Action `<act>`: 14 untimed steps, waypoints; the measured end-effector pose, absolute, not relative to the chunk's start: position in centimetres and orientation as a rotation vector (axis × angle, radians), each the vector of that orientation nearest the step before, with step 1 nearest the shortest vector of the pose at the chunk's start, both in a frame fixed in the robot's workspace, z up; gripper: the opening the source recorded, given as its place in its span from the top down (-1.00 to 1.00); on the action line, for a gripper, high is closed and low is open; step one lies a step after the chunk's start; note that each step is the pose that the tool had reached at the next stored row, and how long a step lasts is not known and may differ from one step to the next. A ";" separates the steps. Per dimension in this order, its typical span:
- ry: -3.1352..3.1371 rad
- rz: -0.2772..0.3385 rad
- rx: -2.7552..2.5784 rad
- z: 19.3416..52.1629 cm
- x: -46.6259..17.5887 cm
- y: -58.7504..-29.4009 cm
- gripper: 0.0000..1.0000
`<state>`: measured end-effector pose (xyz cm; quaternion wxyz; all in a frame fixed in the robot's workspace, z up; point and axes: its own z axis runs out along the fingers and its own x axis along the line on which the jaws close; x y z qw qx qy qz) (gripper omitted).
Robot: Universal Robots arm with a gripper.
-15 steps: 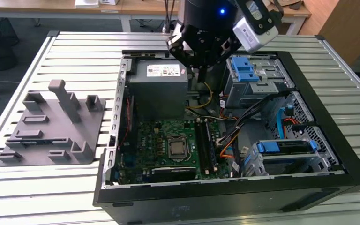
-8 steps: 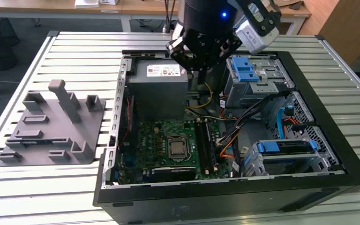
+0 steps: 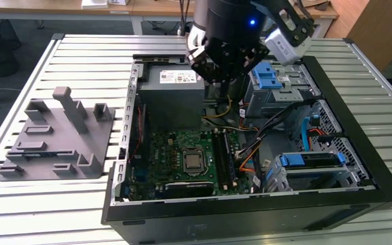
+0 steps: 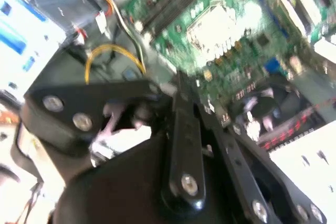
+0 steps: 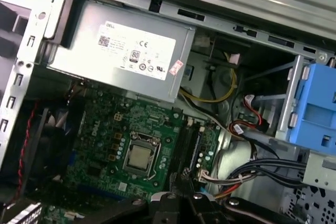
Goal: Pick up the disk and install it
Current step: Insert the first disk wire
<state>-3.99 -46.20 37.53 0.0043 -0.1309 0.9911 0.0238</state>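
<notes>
computer case (image 3: 359, 168) lies open across the centre and right of the exterior view. gripper (image 3: 223, 76) hangs at upper centre just right of the power supply (image 3: 172, 84), jaws seemingly closed together on nothing. disk (image 3: 310, 160) sits in its blue carrier at lower right, well apart. you may judge it either unpicked or already seated; which, undetermined.

Disk (image 3: 308, 160): flat, level, blue carrier showing at both ends. Sits in the metal cage (image 3: 332, 179) in the case corner, at the exterior view's lower right.
</notes>
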 end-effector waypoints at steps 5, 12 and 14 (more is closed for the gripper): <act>3.109 0.076 -0.410 37.5 -3.0 -46.2 0.79; 3.108 0.076 -0.413 37.4 -3.0 -46.8 0.79; 3.108 0.076 -0.416 37.4 -3.0 -47.2 0.79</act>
